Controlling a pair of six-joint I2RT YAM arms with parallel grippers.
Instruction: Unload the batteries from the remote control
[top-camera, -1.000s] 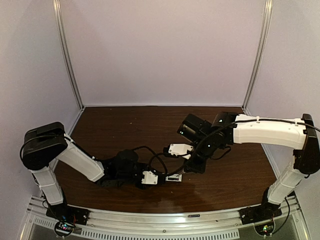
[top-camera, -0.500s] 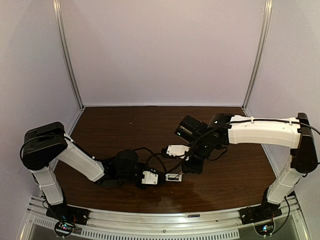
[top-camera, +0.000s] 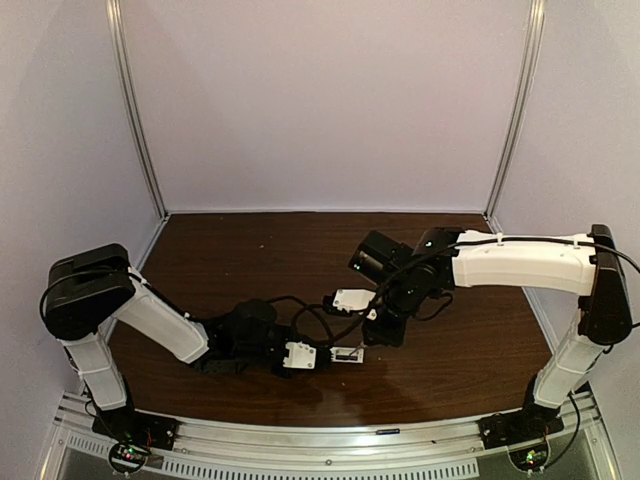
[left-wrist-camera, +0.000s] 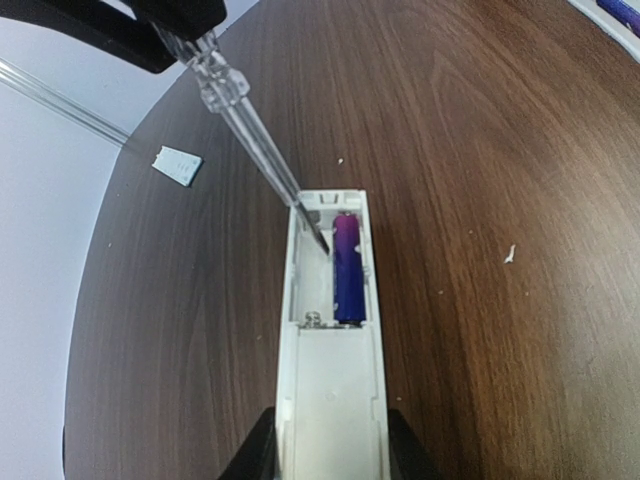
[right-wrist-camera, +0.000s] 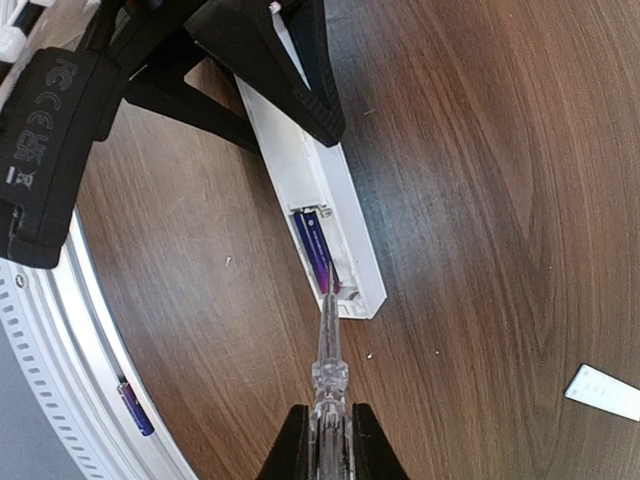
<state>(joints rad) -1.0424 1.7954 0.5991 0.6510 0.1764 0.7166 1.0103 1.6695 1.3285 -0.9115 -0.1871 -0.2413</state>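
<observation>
The remote control (left-wrist-camera: 330, 380) is a white bar lying flat on the brown table, its battery compartment open. One purple battery (left-wrist-camera: 346, 270) lies in the right slot; the slot beside it is empty. My left gripper (left-wrist-camera: 328, 445) is shut on the remote's near end. My right gripper (right-wrist-camera: 328, 435) is shut on a clear-handled screwdriver (right-wrist-camera: 328, 365). Its tip (left-wrist-camera: 318, 235) is inside the compartment at the far end, against the battery. The remote (right-wrist-camera: 335, 215) and battery (right-wrist-camera: 316, 250) also show in the right wrist view. From above, both grippers meet at the remote (top-camera: 348, 355).
A thin flat white strip (left-wrist-camera: 178, 165) lies on the table beyond the remote, and shows in the right wrist view (right-wrist-camera: 605, 390). A loose purple battery (right-wrist-camera: 136, 408) lies in the aluminium rail (right-wrist-camera: 90, 330) at the table's front edge.
My right arm has moved left and down, bringing the screwdriver tip to the remote's open end. The left arm and remote have not moved.
</observation>
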